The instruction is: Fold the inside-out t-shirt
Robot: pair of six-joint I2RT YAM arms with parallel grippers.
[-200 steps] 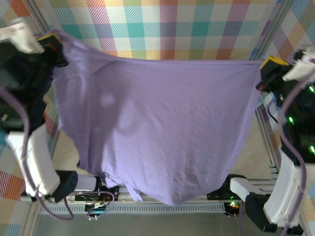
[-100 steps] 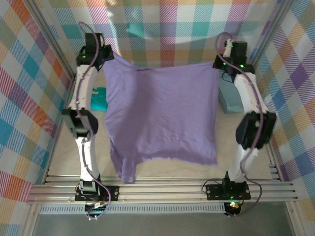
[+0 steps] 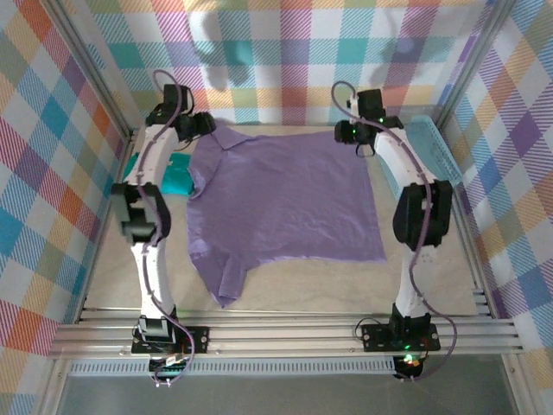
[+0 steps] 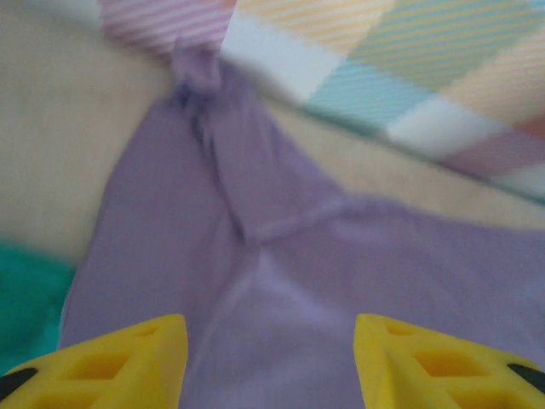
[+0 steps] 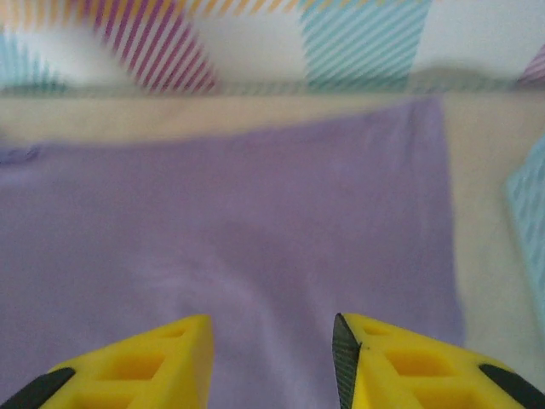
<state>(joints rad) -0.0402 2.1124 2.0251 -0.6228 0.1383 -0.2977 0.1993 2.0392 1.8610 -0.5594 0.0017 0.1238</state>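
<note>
The lavender inside-out t-shirt (image 3: 285, 203) lies spread flat on the table, one sleeve trailing toward the near left. My left gripper (image 3: 207, 128) hovers over its far left corner, and in the left wrist view the left gripper (image 4: 271, 328) stands open above the t-shirt (image 4: 281, 290) with nothing between the yellow fingers (image 4: 128, 358). My right gripper (image 3: 356, 138) is over the far right corner. In the right wrist view the right gripper (image 5: 272, 328) is open too, over smooth purple t-shirt fabric (image 5: 238, 230).
A teal-green folded garment (image 3: 173, 177) lies at the left, partly under the shirt's edge, seen as a teal patch (image 4: 25, 290) from the left wrist. A light blue bin (image 3: 436, 147) stands at the far right. Checkered walls enclose the table.
The shirt, held stretched in the air between both shut grippers, has come down flat onto the table. Both grippers have opened and let go of its far corners.
</note>
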